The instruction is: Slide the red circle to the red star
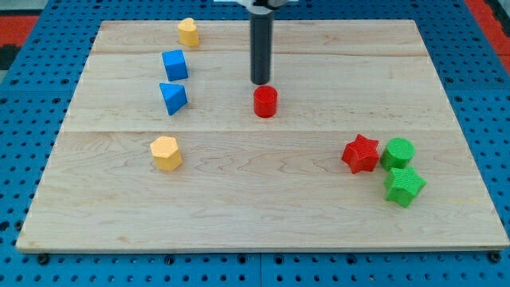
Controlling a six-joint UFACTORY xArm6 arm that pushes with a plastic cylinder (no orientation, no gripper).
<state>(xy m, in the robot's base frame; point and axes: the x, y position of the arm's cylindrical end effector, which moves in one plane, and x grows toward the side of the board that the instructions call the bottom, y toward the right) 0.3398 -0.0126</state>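
Rod work calls for my tip [261, 82], a gripperless end holding nothing just above the red circle [265, 102], swinging upper-left to push toward the red star [360, 154].

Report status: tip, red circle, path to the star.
My tip just above red circle, toward view's top. Red star lower right, beside green blocks. Path between clear.

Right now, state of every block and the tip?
my tip: just above the red circle in view, close behind it; contact unclear.
red circle: upright, board centre, apart from other blocks.
red star: flat, touching green circle.
green circle: right of the star.
green star: below the green circle.
blue cube: upright.
blue triangle: below the cube.
yellow blocks: separate, left side.
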